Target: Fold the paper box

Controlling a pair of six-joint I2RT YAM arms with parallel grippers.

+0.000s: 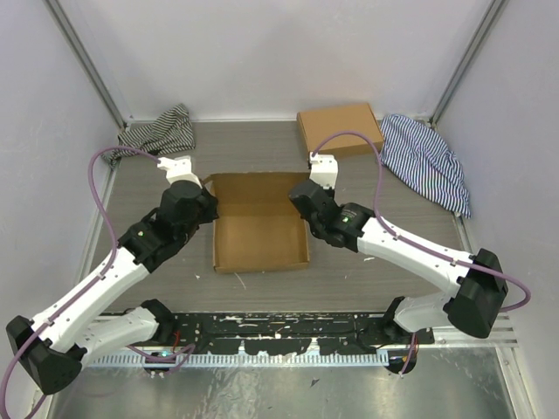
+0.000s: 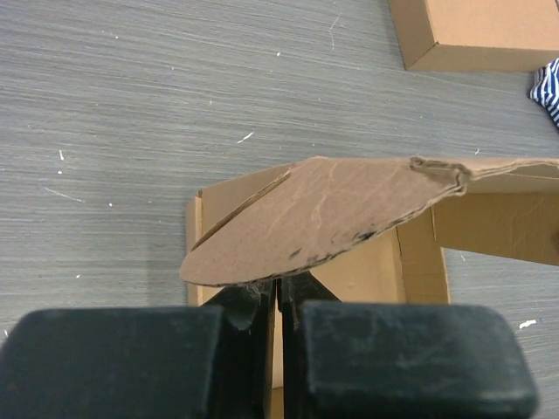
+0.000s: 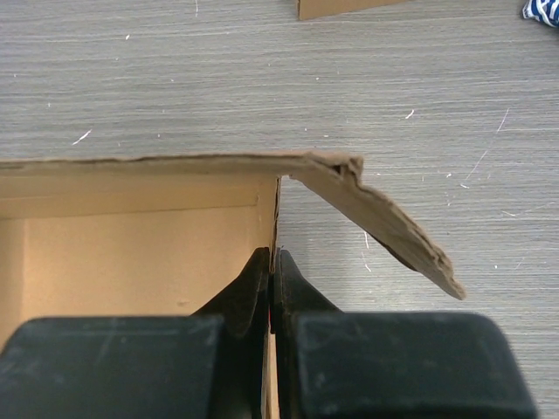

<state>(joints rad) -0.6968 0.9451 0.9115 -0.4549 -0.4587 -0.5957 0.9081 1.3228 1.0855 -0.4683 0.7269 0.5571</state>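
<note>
Box (image 1: 260,231) sits open mid-table (image 1: 253,144), between the arms; left gripper (image 2: 278,292) shut at the edge of its left flap; right gripper (image 3: 272,266) clenched on its right wall; rounded flaps (image 2: 306,218) splay outward.

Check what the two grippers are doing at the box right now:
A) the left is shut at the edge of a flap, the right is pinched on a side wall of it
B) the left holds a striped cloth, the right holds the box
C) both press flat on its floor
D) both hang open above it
A: the wrist views show the left gripper shut at the edge of the paper box's rounded left flap and the right gripper closed on the thin upright right wall.
</note>
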